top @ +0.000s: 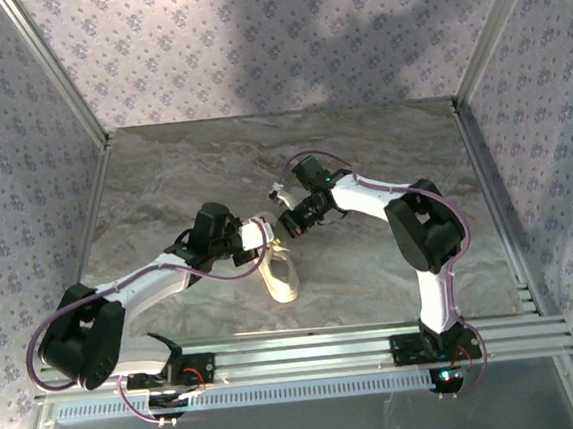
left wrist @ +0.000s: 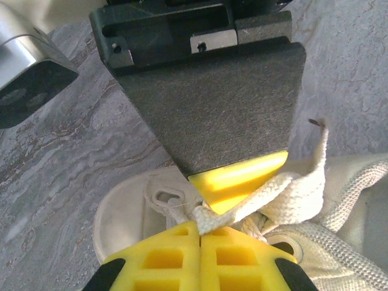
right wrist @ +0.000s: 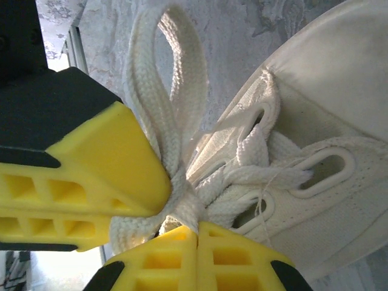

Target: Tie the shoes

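Two arms meet low over the middle of the grey marbled table (top: pixel 163 175), and we take them from the left. Our left gripper (left wrist: pixel 200 233) has its yellow fingertips pressed flat together with no gap. The laces (left wrist: pixel 285 191) run out of the seam at their tips, where the white cord bunches into a crossing. Just under those tips lie the cream upper and a stitched eyelet. From above, the sneaker (top: pixel 282 273) lies on the table between the two arms, just nearer the bases than the gripper heads. Its pale length runs toward the near edge. To the right, our right gripper (right wrist: pixel 197 233) is likewise clamped tight, jaws touching, with the laces pinched at the same crossing over the eyelets. On its wrist camera a flat loop of lace stands up from the pinch. A yellow finger of the left gripper presses against that loop from the side.
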Controlling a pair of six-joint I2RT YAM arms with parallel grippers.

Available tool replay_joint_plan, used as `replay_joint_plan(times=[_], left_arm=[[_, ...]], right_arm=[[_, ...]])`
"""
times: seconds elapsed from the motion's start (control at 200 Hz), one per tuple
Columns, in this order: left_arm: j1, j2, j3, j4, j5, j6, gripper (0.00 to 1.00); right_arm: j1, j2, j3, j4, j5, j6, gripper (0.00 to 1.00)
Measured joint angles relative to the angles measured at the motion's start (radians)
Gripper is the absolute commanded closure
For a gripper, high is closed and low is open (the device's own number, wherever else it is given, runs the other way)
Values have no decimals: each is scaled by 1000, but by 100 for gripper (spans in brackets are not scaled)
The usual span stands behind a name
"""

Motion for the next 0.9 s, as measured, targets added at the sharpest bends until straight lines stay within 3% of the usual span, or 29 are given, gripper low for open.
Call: replay_joint_plan(times=[0.155, 0.355, 0.625, 0.899], left_arm=[[0, -33, 0, -19, 0, 7, 81], [2, -129, 0, -87, -15, 13, 53], [121, -289, -7, -199, -46, 29, 42], [116, -182, -11, -209, -67, 53, 35]], right_arm=[[15, -30, 0, 2, 59, -18, 100], [26, -73, -2, 25, 123, -20, 100], [27, -74, -2, 28, 152, -24, 100], [35, -74, -2, 20, 163, -39, 100]])
